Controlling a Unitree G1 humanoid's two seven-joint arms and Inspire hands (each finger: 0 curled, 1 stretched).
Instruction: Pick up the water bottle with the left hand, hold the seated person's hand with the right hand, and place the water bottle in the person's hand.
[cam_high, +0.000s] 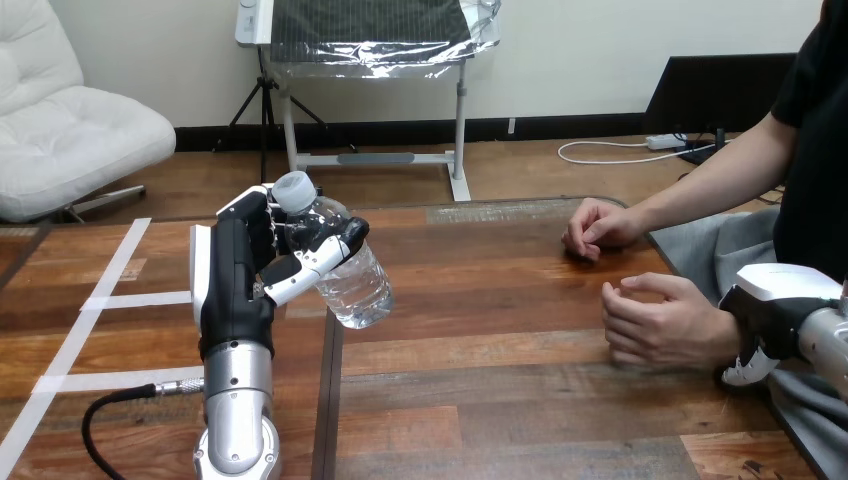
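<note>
Left hand (240, 285), at the end of an upright silver forearm (238, 390), has its fingers (300, 275) clenched around the water bottle (352, 285), a clear bottle held tilted above the worktop (500, 400), cap uppermost. Right hand (778, 298) sits at the view's right edge, against the wrist of the person's nearer hand (658, 322); whether it grips cannot be told. Person's farther hand (597, 228) rests loosely fisted on the worktop, well apart from the bottle.
</note>
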